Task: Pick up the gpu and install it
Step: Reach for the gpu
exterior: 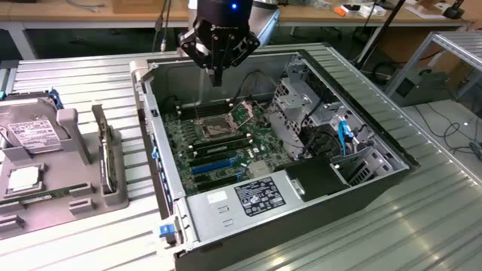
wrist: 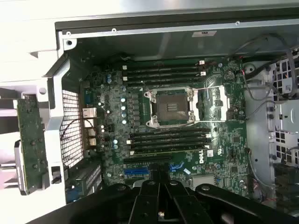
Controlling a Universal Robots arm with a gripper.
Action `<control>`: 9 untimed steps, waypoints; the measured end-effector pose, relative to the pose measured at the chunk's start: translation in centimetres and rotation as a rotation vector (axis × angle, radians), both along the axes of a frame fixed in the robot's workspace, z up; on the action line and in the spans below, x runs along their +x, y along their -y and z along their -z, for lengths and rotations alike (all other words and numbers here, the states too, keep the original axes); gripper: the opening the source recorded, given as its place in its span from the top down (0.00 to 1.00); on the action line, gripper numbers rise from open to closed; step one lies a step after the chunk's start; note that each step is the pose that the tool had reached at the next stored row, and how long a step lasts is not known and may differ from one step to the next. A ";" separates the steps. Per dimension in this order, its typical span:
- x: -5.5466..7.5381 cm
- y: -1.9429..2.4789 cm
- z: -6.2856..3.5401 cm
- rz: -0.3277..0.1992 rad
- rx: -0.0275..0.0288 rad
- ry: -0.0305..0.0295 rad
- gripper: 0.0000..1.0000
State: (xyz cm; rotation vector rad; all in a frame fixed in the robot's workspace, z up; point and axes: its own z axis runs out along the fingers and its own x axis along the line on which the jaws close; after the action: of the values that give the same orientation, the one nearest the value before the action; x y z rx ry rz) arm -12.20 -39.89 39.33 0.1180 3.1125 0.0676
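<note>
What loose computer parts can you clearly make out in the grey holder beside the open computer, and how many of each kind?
hard drive: 1
processor chip: 1
gpu, standing on its edge: 1
memory stick: 1
Total clearly seen: 4

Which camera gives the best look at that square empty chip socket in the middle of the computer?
The wrist view: it looks straight down on the socket, face-on and unblocked. The exterior view shows the socket from a slant, farther off.
</note>
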 end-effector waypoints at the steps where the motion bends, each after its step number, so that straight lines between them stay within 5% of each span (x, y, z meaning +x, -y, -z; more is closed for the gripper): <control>1: -0.6 0.00 0.00 0.000 0.0000 0.0000 0.89; 9: -1.2 0.00 0.00 0.000 0.0000 0.0000 0.89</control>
State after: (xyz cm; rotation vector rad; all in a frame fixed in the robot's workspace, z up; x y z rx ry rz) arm -13.40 -39.89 39.33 0.1180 3.1125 0.0677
